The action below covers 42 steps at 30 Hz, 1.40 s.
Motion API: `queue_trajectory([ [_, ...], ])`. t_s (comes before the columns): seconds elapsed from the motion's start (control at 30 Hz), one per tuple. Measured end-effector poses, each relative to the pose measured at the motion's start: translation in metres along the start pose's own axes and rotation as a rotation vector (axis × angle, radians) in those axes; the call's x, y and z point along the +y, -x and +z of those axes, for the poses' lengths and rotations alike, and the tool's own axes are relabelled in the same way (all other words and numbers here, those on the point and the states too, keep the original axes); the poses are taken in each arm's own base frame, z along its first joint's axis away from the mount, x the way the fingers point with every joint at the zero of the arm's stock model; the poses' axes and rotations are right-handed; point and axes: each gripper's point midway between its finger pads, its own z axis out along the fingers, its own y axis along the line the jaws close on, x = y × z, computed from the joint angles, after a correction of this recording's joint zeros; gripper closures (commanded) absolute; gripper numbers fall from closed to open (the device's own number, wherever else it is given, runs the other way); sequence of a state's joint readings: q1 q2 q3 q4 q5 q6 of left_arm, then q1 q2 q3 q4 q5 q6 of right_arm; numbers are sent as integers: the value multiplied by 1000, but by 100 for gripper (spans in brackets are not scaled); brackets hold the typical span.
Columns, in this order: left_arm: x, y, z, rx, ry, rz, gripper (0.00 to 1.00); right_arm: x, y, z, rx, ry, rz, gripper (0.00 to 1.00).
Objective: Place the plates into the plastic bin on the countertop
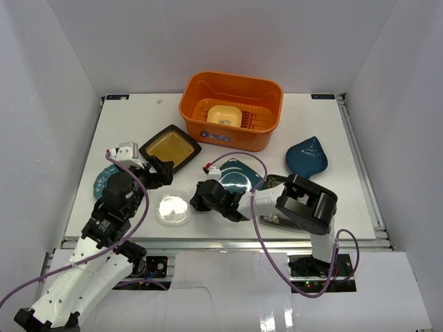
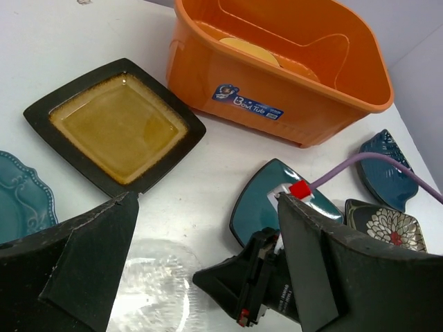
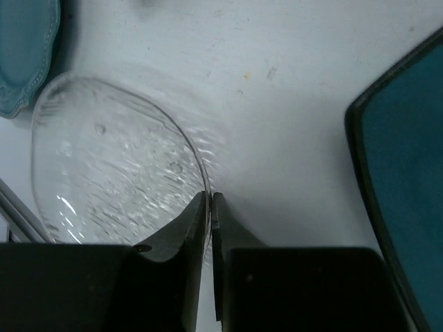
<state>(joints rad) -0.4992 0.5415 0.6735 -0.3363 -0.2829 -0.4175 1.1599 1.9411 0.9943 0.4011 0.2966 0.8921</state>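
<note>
White walls close in a white bench [image 1: 138, 124]. At 12 o'clock on it stands the orange plastic bin [image 1: 235, 138], whose white-blue label [image 2: 248, 104] reads "Bowl Tub". A yellow plate [image 1: 224, 115] lies on the bin's slotted floor.

The other plates are out on the bench:
- The black-rimmed amber square plate [image 1: 170, 147] lies at 10 o'clock, just beside the bin.
- The teal scalloped plate [image 1: 104, 181] is at 9 o'clock, partly under the left arm.
- The teal square plate [image 1: 242, 173] is near the middle.
- The dark blue plate [image 1: 308, 155] is at 3 o'clock.
- The black floral plate [image 2: 387, 225] is at 5 o'clock.
- The clear glass plate [image 3: 111, 173] is at 7 o'clock, near the front edge.

The right jaws are closed beside the glass plate's rim at its 3 o'clock side. The left jaws stand wide apart, released, above the bench between the amber and glass plates, grasping nothing.
</note>
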Motion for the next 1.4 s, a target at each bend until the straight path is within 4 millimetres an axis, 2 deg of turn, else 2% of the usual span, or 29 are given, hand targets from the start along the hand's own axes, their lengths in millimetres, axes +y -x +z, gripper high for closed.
queue_trajectory([
  [0.07, 0, 0, 0, 2, -2, 1, 7, -5, 0, -10, -5, -2, 6, 92],
  [0.2, 1, 0, 0, 0, 2, 6, 7, -15, 11, -51, -34, -1, -26, 92],
  [0.27, 4, 3, 0, -13, 19, 9, 7, -13, 31, -75, -82, 14, -56, 92],
  [0.3, 6, 6, -2, -26, 26, 9, 7, -9, 46, -87, -120, 26, -71, 92],
  [0.4, 11, 15, -8, -75, 39, -1, 4, 0, 114, -121, -288, 56, -95, 92],
  [0.53, 6, 21, -10, -98, 11, -25, 3, -17, 240, -164, -572, -47, -128, 92],
  [0.6, -2, 8, -2, -40, -19, -36, 2, -29, 304, -182, -700, -128, -146, 92],
  [0.67, -11, -12, 8, 50, -54, -55, 2, -43, 358, -193, -794, -199, -163, 92],
  [0.77, -29, -46, 20, 208, -115, -127, 2, -65, 415, -187, -861, -287, -199, 92],
  [0.87, -40, -88, 25, 356, -164, -221, 3, -99, 446, -155, -822, -363, -229, 92],
  [0.93, -42, -116, 24, 437, -178, -277, 3, -119, 456, -124, -765, -379, -242, 92],
  [1.0, -41, -140, 21, 513, -180, -318, 3, -140, 454, -97, -693, -397, -244, 92],
  [1.1, -36, -169, 20, 597, -159, -358, 4, -169, 437, -65, -583, -424, -241, 91],
  [1.23, -35, -195, 26, 673, -137, -381, 3, -187, 413, -35, -470, -430, -227, 85],
  [1.27, -35, -203, 28, 699, -135, -381, 3, -189, 409, -30, -451, -428, -222, 80],
  [1.3, -35, -212, 29, 729, -131, -378, 3, -190, 405, -26, -433, -421, -216, 68],
  [1.33, -36, -221, 30, 757, -128, -374, 3, -190, 402, -22, -418, -418, -211, 61],
  [1.37, -36, -231, 29, 790, -122, -370, 4, -190, 400, -20, -404, -411, -207, 46],
  [1.4, -37, -238, 29, 815, -119, -363, 4, -190, 398, -19, -396, -406, -202, 38],
])
